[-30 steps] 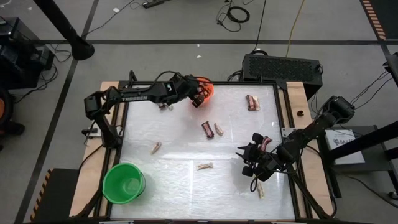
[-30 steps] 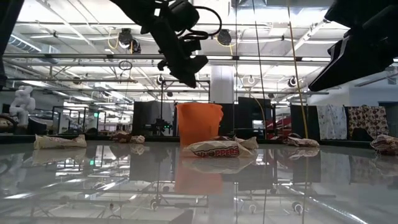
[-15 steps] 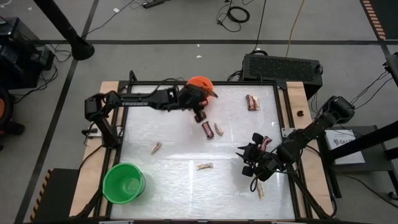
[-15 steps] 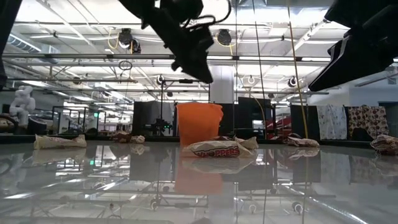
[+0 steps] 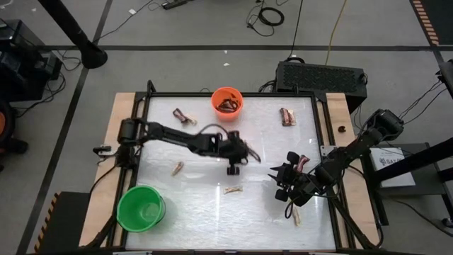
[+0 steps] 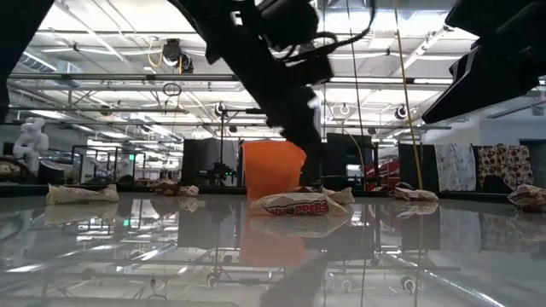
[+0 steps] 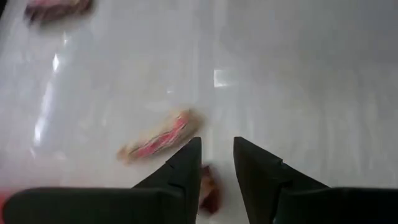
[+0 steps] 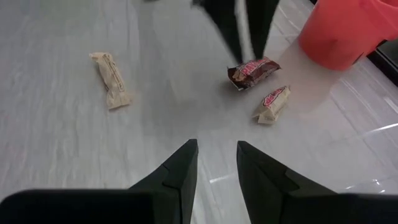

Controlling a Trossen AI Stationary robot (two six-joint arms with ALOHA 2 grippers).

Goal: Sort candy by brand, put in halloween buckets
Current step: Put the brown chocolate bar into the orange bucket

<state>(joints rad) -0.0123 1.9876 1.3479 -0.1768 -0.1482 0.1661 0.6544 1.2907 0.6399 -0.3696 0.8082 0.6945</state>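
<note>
Table: white glossy top, wood edging.

Left arm: stretched from the left edge out to mid-table, ending between the two buckets' rows. Right arm: in from the right edge, bent low over the right half.

Green bucket: front-left corner, upright. Orange bucket: middle of the far edge, upright, dark wrappers lying inside.

Left gripper: low over mid-table, fingers spread a narrow gap apart, pinching nothing. Right gripper: hovering over the right half, fingers apart, holding nothing, aimed left toward mid-table.

Candy, all loose on the table apart from what sits in the orange bucket:
- dark bar directly under the left gripper's tips, showing through their gap in the left wrist view.
- cream piece just beside that bar, apart from it.
- dark piece near the orange bucket, left side.
- dark piece right of the orange bucket.
- cream piece left of centre.
- cream piece centre front.
- cream piece front right, near the right gripper.
</note>
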